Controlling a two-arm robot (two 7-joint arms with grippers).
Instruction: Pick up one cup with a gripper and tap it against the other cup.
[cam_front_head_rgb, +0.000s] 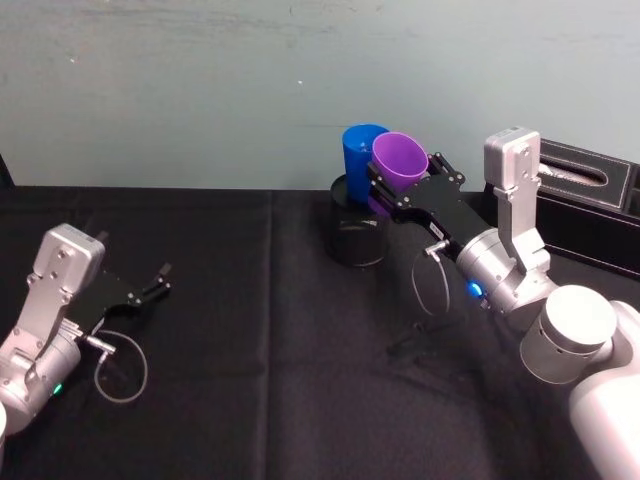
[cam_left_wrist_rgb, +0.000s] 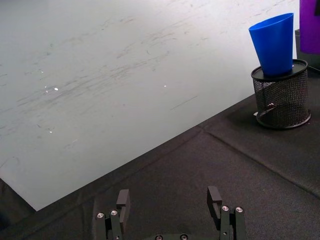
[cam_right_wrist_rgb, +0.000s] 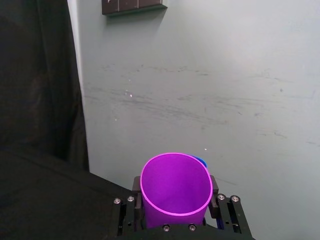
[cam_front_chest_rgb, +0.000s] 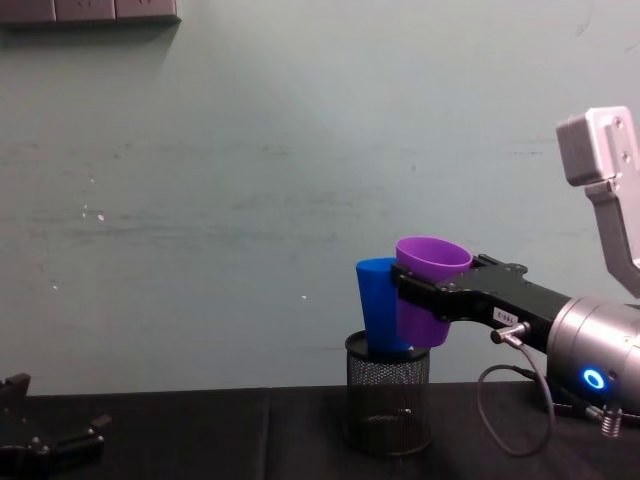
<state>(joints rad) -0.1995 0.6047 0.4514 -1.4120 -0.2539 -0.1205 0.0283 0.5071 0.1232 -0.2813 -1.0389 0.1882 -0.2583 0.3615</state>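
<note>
The purple cup (cam_front_head_rgb: 400, 160) (cam_right_wrist_rgb: 175, 187) (cam_front_chest_rgb: 425, 290) hangs upright above the table, with my right gripper (cam_front_head_rgb: 405, 182) (cam_right_wrist_rgb: 175, 210) shut on its sides. Its left side lies right by the blue cup (cam_front_head_rgb: 358, 150) (cam_left_wrist_rgb: 274, 45) (cam_front_chest_rgb: 376, 310); I cannot tell whether they touch. The blue cup stands slightly tilted on top of a black mesh holder (cam_front_head_rgb: 357, 235) (cam_left_wrist_rgb: 282, 95) (cam_front_chest_rgb: 388, 400). In the right wrist view only a sliver of the blue cup (cam_right_wrist_rgb: 201, 161) peeks from behind the purple rim. My left gripper (cam_front_head_rgb: 160, 280) (cam_left_wrist_rgb: 169, 200) rests open low at the table's left, holding nothing.
A black box (cam_front_head_rgb: 590, 190) sits at the back right, just behind my right arm. The black cloth (cam_front_head_rgb: 250, 330) covers the table up to the pale wall (cam_front_head_rgb: 200, 90) close behind the holder.
</note>
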